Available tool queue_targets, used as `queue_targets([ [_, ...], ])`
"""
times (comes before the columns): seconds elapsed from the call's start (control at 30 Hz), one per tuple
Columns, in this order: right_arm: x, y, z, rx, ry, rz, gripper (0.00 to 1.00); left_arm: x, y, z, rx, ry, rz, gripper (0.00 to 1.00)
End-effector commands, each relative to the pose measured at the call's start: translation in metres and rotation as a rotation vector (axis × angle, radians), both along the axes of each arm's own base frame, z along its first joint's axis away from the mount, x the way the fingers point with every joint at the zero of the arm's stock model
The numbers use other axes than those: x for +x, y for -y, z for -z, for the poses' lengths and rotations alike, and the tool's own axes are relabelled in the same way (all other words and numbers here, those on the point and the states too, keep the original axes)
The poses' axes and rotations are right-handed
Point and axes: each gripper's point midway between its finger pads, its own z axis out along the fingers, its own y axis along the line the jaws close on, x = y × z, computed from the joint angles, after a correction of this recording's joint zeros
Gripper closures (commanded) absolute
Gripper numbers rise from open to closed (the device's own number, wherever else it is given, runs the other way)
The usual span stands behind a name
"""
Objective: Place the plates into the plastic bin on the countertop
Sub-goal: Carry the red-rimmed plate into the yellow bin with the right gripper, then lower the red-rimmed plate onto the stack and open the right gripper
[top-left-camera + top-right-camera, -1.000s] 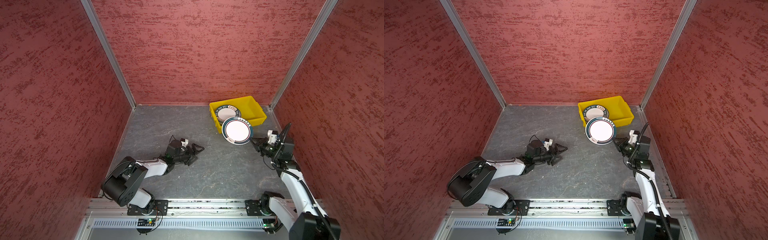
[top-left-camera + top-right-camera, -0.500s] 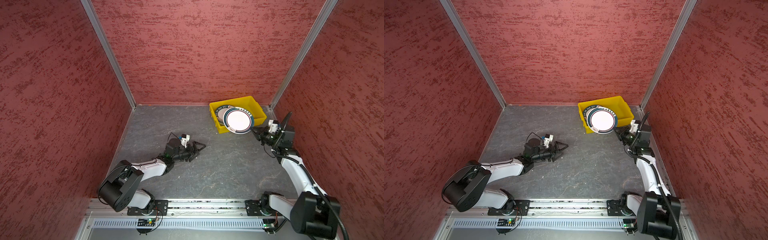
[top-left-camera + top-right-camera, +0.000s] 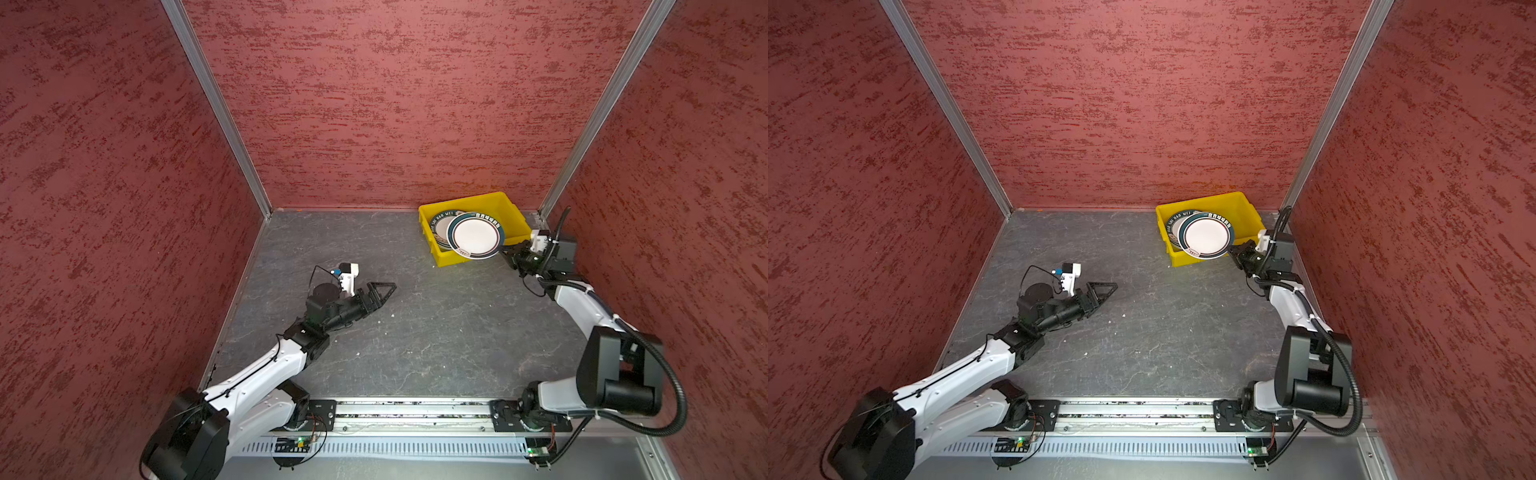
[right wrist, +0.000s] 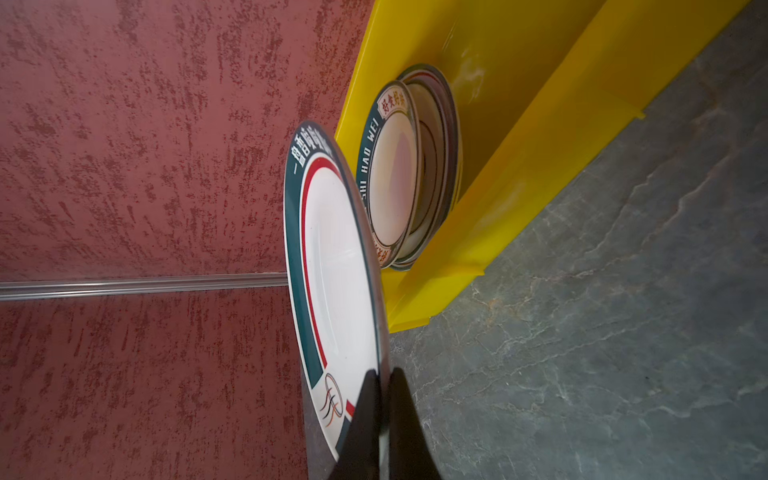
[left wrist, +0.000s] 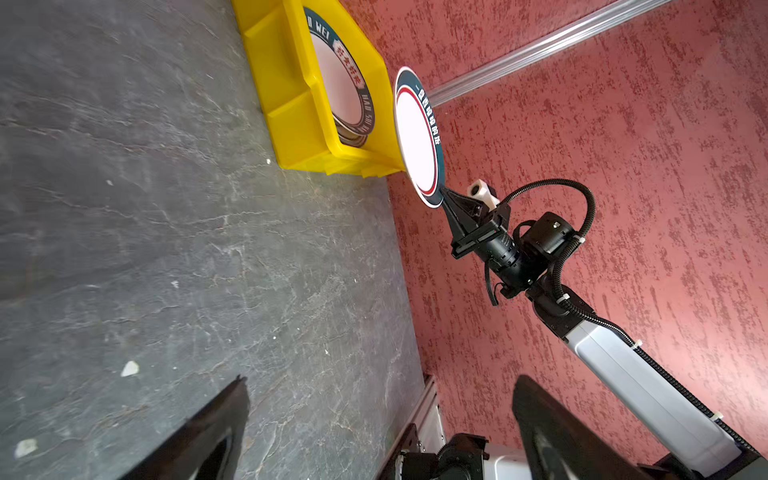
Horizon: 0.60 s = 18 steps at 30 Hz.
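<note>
Your table (image 3: 436, 353) is a dark grey slab with pale veins, boxed in on the left, far and right by rough red walls (image 3: 374, 104), with metal strips (image 3: 216, 108) in the far corners; a few pale flecks (image 3: 392, 314) lie near its middle; a metal rail (image 3: 415, 411) runs along the near edge and carries both arm bases. The yellow bin (image 3: 513, 210) stands on the table in the far right corner, close to the walls; a stack of plates (image 3: 439, 222) lies in its left half. Your right end effector (image 4: 383, 376) is clamped on the rim of a white plate (image 3: 475, 235) with a dark green border; that plate hangs face up above the bin's near wall, clear of the rim, and overlaps the stack in both top views. Your left end effector (image 3: 384, 289) is high over the table, left of the middle; its fingers (image 5: 224, 415) are spread wide with nothing between them, well apart from the bin.
</note>
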Motion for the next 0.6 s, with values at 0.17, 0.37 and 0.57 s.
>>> queue_targets([
  [0.17,0.036,-0.007,-0.021,-0.048,0.097,-0.014,1.00,-0.006,-0.029,0.028,0.047,-0.060,-0.085,0.00],
  [0.37,0.053,-0.013,-0.002,-0.064,0.058,-0.022,1.00,-0.008,-0.032,0.030,0.036,-0.074,-0.088,0.01],
  [0.57,0.064,-0.022,0.011,-0.054,0.033,-0.048,1.00,-0.010,-0.033,0.031,0.029,-0.086,-0.078,0.01],
])
